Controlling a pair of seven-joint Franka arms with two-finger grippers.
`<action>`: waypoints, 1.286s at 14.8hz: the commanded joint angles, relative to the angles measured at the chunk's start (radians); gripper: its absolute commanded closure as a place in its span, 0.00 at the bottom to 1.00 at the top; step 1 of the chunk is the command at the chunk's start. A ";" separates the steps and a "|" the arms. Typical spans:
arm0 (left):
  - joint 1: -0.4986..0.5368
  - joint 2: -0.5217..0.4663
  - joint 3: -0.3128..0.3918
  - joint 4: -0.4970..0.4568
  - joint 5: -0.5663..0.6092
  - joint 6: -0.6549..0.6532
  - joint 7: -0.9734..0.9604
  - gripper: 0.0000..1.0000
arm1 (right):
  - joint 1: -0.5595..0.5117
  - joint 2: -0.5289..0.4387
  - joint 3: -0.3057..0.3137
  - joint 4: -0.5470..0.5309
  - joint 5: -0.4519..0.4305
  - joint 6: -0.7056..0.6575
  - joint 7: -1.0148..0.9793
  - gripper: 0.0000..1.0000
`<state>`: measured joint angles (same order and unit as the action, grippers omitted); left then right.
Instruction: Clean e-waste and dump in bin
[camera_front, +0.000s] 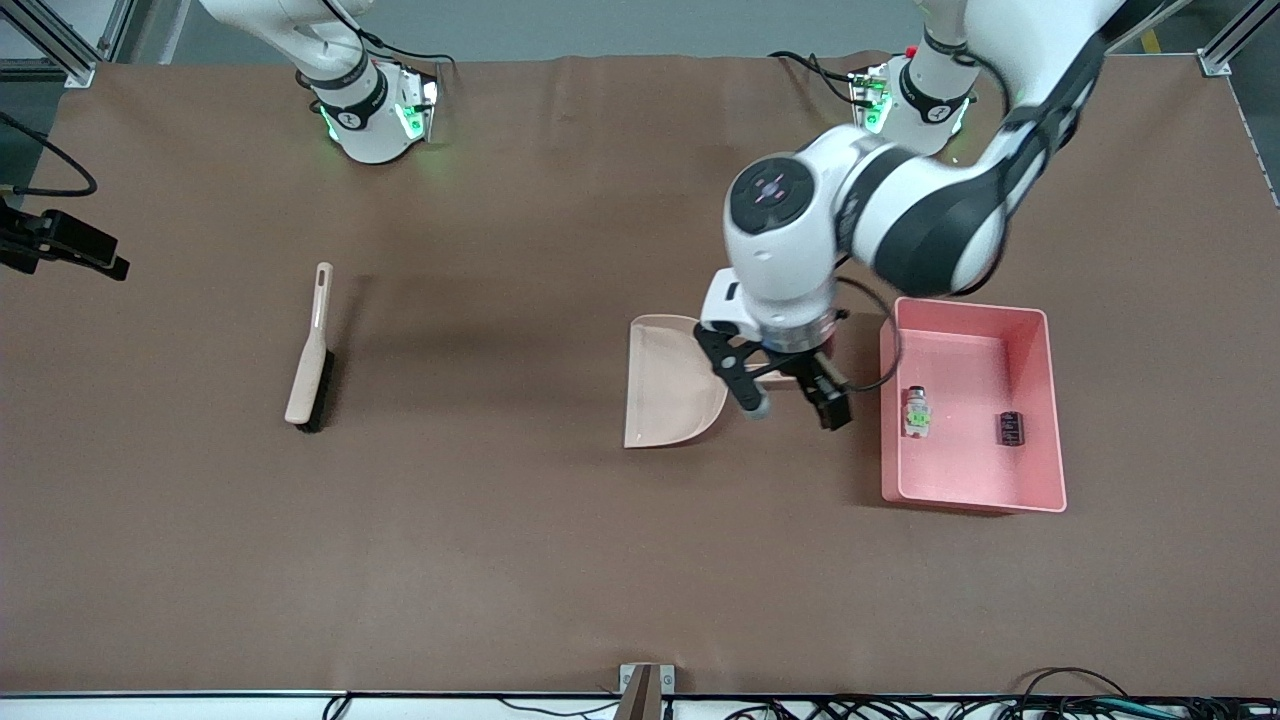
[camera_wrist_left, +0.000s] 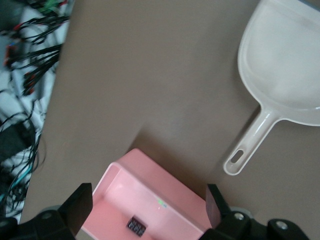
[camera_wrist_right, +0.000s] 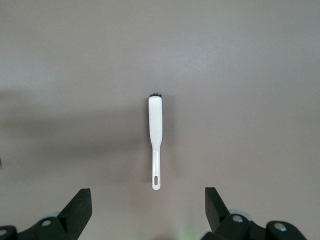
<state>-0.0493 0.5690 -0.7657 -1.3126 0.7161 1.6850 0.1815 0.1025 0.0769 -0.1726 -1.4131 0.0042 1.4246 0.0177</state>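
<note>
Pink bin (camera_front: 1040, 500) — lengthwise toward camera

A brown mat (camera_front: 500, 560) covers the whole table, one faint crease running across it near the top. Around the mat: grey floor above its upper edge, silver aluminium frame bars (camera_front: 60, 40) at the corners, a tangle of black cables (camera_front: 900, 708) along its lower edge, a small metal bracket (camera_front: 646, 690) midway there.

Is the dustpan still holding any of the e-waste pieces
No, the dustpan is bare; both e-waste pieces lie inside the pink bin.
</note>
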 joint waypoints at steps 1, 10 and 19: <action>0.093 -0.099 0.002 -0.019 -0.130 -0.042 -0.100 0.00 | 0.000 0.000 0.002 0.003 0.005 0.004 0.019 0.00; 0.183 -0.366 0.269 -0.040 -0.531 -0.157 -0.205 0.00 | 0.002 0.000 0.002 0.003 0.005 0.002 0.019 0.00; 0.011 -0.727 0.614 -0.420 -0.716 -0.133 -0.220 0.00 | -0.003 0.000 0.002 0.002 0.008 0.004 0.019 0.00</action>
<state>-0.0326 -0.0517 -0.1662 -1.5930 0.0128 1.4956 -0.0219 0.1027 0.0777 -0.1726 -1.4126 0.0044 1.4268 0.0209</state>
